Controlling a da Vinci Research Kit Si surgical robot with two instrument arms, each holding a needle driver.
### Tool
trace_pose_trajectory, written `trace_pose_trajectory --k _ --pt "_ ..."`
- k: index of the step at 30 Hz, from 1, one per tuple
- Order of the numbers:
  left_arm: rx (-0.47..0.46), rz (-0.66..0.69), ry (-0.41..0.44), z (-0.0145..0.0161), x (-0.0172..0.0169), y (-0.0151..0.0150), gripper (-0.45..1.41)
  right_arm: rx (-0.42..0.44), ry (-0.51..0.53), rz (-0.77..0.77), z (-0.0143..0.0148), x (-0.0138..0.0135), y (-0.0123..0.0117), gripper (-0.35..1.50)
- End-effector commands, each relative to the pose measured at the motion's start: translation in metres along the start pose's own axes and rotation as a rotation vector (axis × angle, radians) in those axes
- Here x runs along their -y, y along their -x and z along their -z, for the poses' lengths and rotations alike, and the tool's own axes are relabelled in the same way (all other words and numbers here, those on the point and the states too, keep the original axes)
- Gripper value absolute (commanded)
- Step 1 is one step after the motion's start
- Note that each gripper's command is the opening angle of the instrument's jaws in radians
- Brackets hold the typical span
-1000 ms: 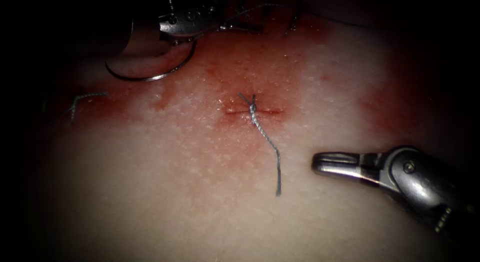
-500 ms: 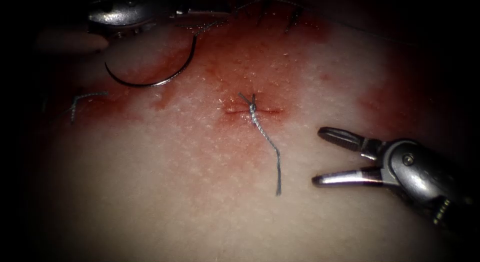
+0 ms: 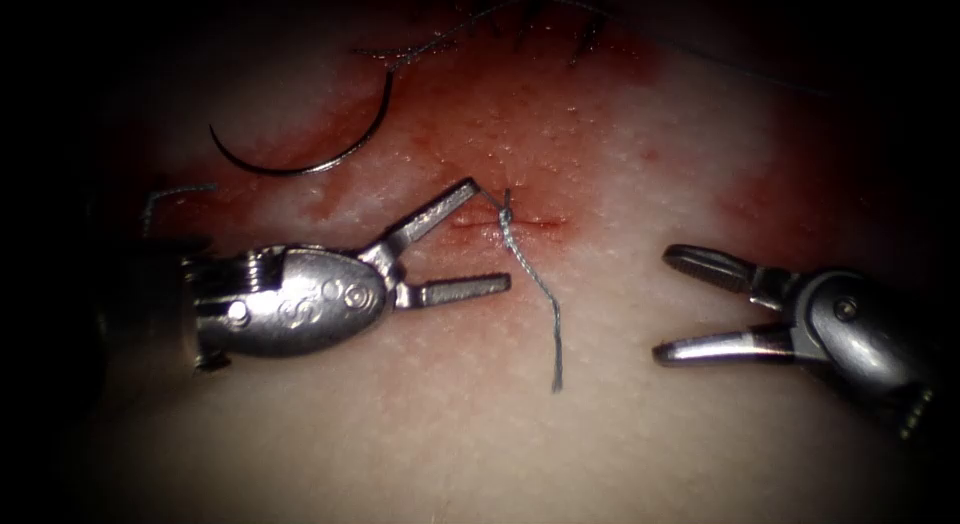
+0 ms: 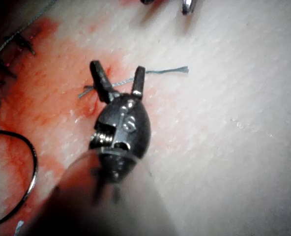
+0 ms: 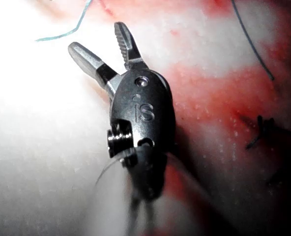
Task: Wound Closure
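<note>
The curved needle (image 3: 300,166) lies free on the tissue (image 3: 400,424), up and left of the cut (image 3: 510,223), held by neither tool. Its thread (image 3: 470,24) trails along the far edge. A knotted stitch (image 3: 505,216) sits on the cut, with a thread tail (image 3: 545,299) running down toward me. My left tool (image 3: 488,234) stands open just left of the knot, its upper jaw tip touching the short tail end. It holds nothing. My right tool (image 3: 665,304) hangs open and empty to the right of the tail. Both also appear up close: the left tool (image 4: 117,69), the right tool (image 5: 96,37).
A cut end of thread (image 3: 165,196) lies on the tissue at the far left. Several older dark stitches (image 3: 590,34) sit near the far edge. Red fluid (image 3: 520,124) stains the tissue around and above the cut.
The left tool came down from the top edge to the knot, jaws open. The right tool opened its jaws and shifted slightly right. The needle stayed where it lies.
</note>
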Motion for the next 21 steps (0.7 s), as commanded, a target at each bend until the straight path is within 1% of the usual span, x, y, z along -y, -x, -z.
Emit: trace_pose_trajectory --k 1,7,12,16,21 --pt "0.008 -0.006 0.008 -0.0010 -0.0008 0.0006 0.56 -0.001 -0.002 -0.001 -0.0008 0.0001 0.0007 0.74" --pt "0.015 -0.031 0.031 -0.0020 -0.0036 0.0007 0.56 0.003 0.006 0.006 -0.0007 -0.0001 0.0008 0.74" --pt "0.037 -0.058 0.088 -0.0028 -0.0060 0.0008 0.71 0.005 0.011 0.007 -0.0005 -0.0005 0.0010 0.74" --pt "0.047 -0.066 0.111 -0.0031 -0.0069 0.0006 0.72 0.005 0.012 0.009 -0.0005 -0.0005 0.0012 0.74" --pt "0.040 -0.070 0.114 -0.0036 -0.0075 0.0001 0.72 0.005 0.012 0.009 -0.0006 -0.0005 0.0013 0.74"
